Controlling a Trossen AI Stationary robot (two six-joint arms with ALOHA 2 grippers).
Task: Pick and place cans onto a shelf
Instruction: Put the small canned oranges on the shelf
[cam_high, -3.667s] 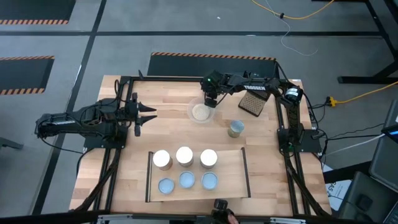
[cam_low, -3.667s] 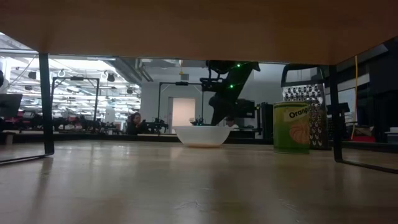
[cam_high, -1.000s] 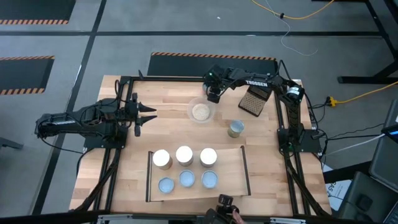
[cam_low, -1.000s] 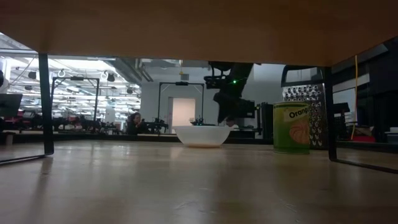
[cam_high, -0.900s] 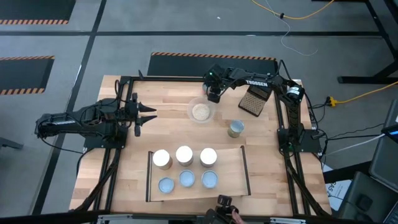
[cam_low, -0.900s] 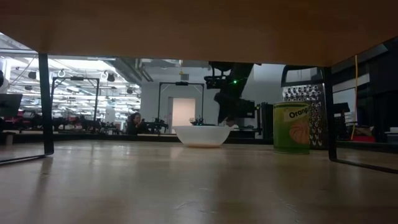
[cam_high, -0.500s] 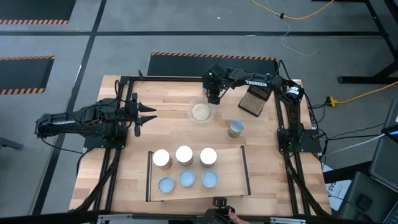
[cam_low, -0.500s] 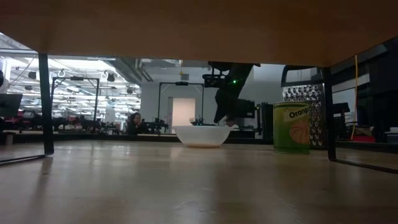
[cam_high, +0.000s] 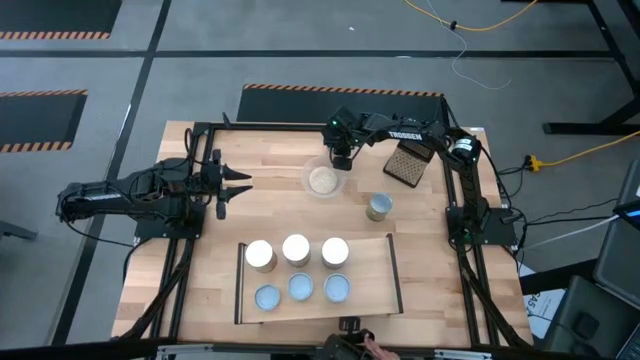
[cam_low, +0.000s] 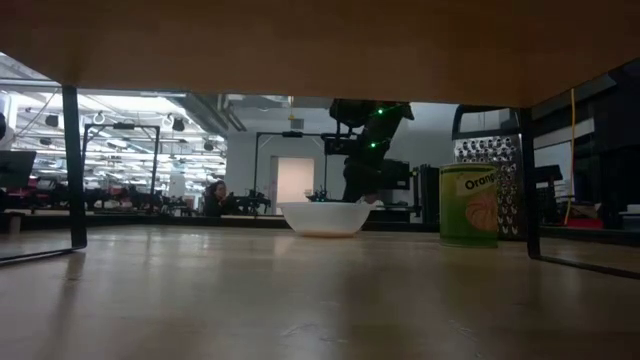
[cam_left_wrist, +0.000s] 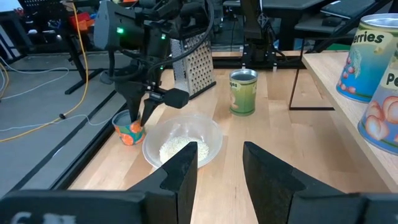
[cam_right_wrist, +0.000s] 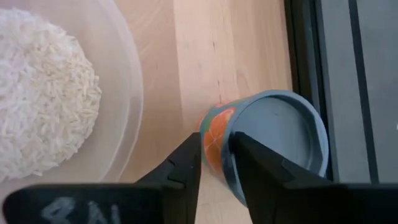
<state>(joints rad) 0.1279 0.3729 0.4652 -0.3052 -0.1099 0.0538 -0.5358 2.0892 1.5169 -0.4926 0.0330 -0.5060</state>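
1. Six cans (cam_high: 297, 268) stand on the shelf (cam_high: 367, 272) in the lower middle of the high view, in two rows of three, leaving the right-hand column bare. A seventh, green-labelled can (cam_high: 379, 207) stands on the bench (cam_high: 270, 205) right of centre, just beside the shelf's far corner. The right end effector (cam_high: 341, 160) hangs at the upper centre beside the bowl of grains (cam_high: 323, 180); the left end effector (cam_high: 236, 187) waits at mid-left with its jaws apart and nothing in them.

2. Low view: the bowl sits mid-frame with the right arm coming down behind it, the green can and a grater (cam_low: 497, 190) to the right.

3. Left wrist view: an orange-labelled can (cam_left_wrist: 127, 128) stands at the bench's edge, touching or nearly touching the bowl, and the right end effector reaches down to it.

4. Right wrist view: the fingers (cam_right_wrist: 186, 163) straddle the near rim of that orange can, one against the label and one over the top. Whether they have actually clamped on it I cannot tell from here.

5. Judged step: grasping the eighth can. Next it likely calls for a firm grip, a lift clear of the bowl, then a carry to the shelf's bare right column.
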